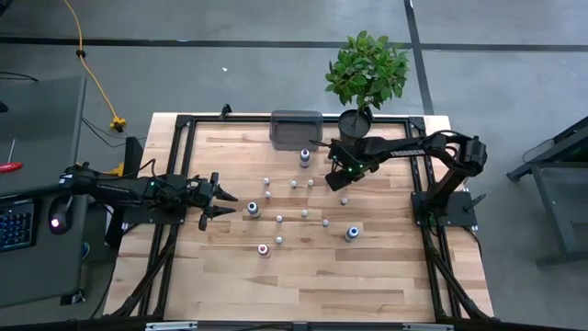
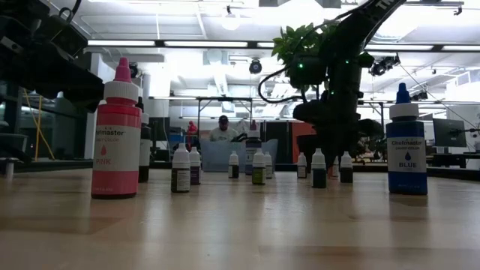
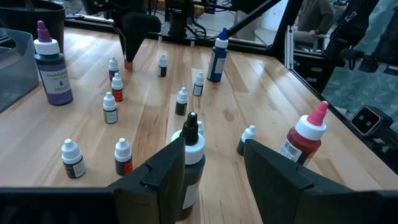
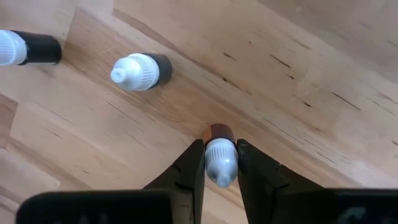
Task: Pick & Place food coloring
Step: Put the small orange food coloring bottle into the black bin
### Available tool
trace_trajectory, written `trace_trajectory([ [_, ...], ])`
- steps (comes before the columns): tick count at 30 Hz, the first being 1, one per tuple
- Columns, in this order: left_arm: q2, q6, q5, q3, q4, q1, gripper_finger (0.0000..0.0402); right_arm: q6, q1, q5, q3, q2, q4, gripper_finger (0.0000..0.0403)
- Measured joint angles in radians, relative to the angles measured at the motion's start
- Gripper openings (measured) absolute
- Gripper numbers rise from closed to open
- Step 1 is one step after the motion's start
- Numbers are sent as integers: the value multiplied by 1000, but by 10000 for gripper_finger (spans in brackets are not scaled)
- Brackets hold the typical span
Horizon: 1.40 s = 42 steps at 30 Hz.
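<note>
Pale wooden bench (image 1: 303, 276) under bright shop lights, and scattered over its middle are the little food coloring bottles (image 1: 304, 213), white-capped and standing upright, well apart from one another. Right in the action is one small orange-brown bottle (image 4: 220, 158) toward the far right of the cluster: the right gripper (image 4: 220, 163) is down on it from above, fingers (image 4: 191, 168) closing against both sides of its white cap, pinching it. Two more small bottles stand near it on the bare wood. Bigger bottles ring the group: a pink one (image 2: 116, 135) toward the near edge, a blue one (image 2: 406, 142) toward the near right, a violet one (image 3: 52, 65) just beside the grey tray (image 1: 296, 127) at the far edge. Next to that tray, the potted plant (image 1: 367, 74). Over at the left edge the left gripper (image 3: 214, 168) hovers, fingers spread, a black-tipped bottle (image 3: 192, 155) standing just ahead between them, not held.
</note>
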Motion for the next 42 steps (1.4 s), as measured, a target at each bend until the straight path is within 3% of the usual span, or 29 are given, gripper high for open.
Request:
trace_trajectory([
  [10, 0, 0, 0, 0, 0, 0, 163, -10, 1, 12, 81, -80, -104, 65],
  [16, 0, 0, 0, 0, 0, 0, 163, -58, 1, 57, 273, -95, -260, 70],
  [24, 0, 0, 0, 0, 0, 0, 163, -147, 0, 154, 536, -74, -338, 66],
  [30, 0, 0, 0, 0, 0, 0, 163, -232, 0, 163, 746, 65, -384, 68],
  [42, 0, 0, 0, 0, 0, 0, 163, -382, -22, 154, 1252, 474, -556, 69],
])
